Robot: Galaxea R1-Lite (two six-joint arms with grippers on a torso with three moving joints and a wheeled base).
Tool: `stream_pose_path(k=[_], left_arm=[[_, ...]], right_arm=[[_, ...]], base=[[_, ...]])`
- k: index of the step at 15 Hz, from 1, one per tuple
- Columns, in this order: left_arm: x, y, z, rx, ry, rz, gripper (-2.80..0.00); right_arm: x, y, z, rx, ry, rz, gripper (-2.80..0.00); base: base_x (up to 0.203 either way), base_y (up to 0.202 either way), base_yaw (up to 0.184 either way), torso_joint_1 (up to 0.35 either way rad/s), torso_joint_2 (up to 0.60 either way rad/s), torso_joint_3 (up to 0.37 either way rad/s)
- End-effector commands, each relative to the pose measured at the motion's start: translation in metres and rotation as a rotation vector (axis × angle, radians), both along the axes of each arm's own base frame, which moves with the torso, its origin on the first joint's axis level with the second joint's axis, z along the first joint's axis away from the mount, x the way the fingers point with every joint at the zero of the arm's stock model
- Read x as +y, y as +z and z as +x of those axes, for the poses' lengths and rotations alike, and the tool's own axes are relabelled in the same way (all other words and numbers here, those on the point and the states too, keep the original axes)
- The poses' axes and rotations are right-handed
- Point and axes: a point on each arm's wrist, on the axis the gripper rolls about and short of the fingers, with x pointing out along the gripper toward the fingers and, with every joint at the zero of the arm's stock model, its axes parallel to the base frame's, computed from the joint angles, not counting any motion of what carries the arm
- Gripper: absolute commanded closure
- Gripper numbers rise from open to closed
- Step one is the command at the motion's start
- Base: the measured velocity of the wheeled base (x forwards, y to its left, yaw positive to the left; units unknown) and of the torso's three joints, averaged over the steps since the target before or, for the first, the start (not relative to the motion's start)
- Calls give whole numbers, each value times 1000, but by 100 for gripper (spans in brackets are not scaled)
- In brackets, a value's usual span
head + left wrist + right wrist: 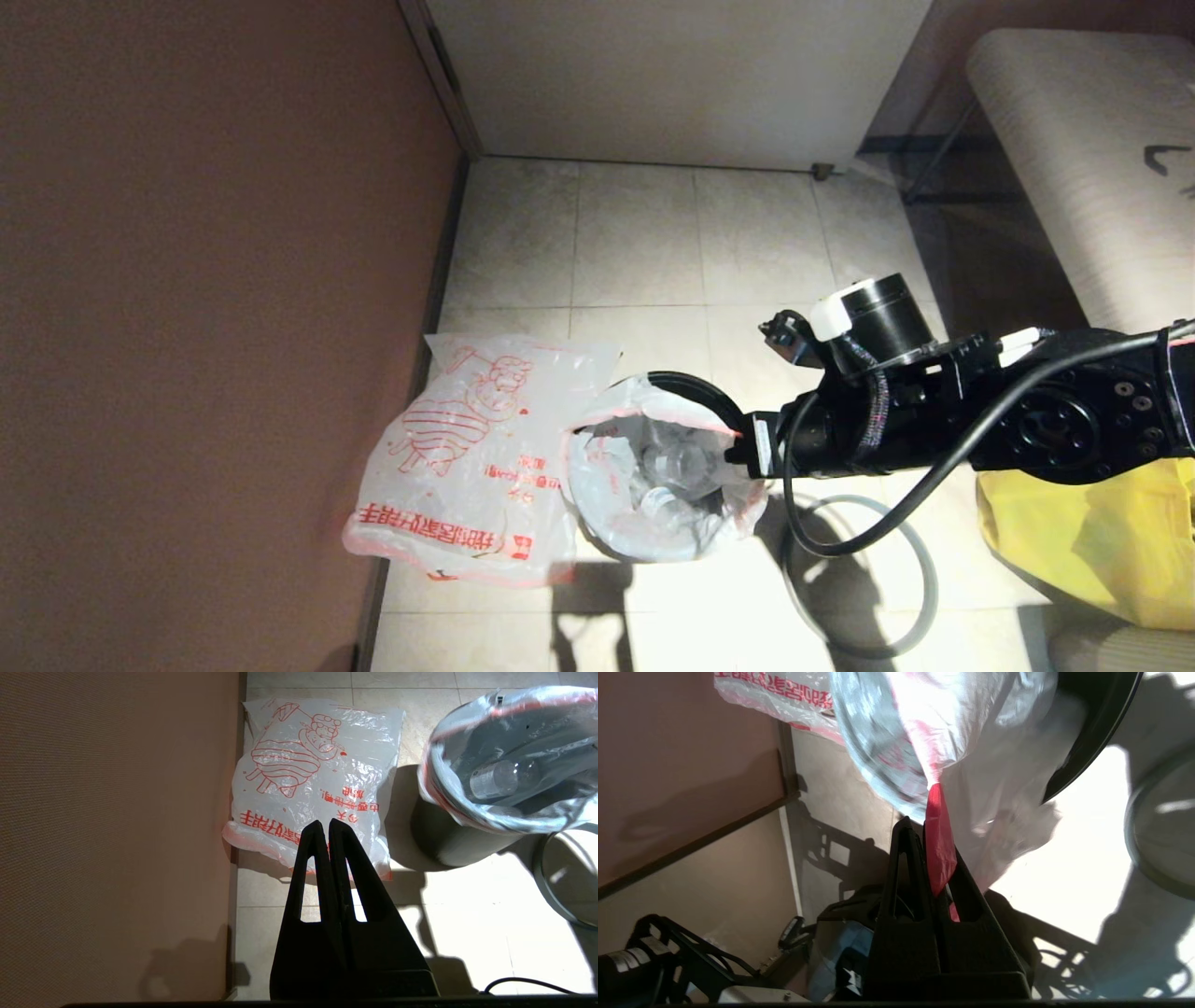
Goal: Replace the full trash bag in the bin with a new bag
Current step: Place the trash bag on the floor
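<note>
Gripping the full trash bag (pixel 653 467) by its red rim, the right pincer (pixel 738 448) reaches in at the bin (pixel 695 387).
Its jaws are clamped together on a pinched red strip of the bag's edge, the bag sitting in the black bin on the tiled floor (pixel 635 233) with clear bottles showing inside. Flat on the floor just beside the bin, against the brown wall (pixel 205 280), lies the new bag (pixel 467 448). A grey hoop (pixel 920 560) lies on the floor on the bin's other side. Parked apart, the left pincer (pixel 325 828) has its jaws pressed together on nothing.
</note>
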Motion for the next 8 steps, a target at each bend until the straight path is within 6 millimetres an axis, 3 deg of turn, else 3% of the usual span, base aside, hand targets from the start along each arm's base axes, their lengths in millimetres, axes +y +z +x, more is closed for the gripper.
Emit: stream_pose_path(k=[1,8], left_arm=[[0,0,0,-1,1,-1,0],[0,0,0,-1,1,-1,0]], right_arm=[[-3,-4,-7,11,8,-14,0],[-10,-2,-29,18,18,-25,0]], base=[[0,0,0,0,0,0],[0,0,0,0,0,0]])
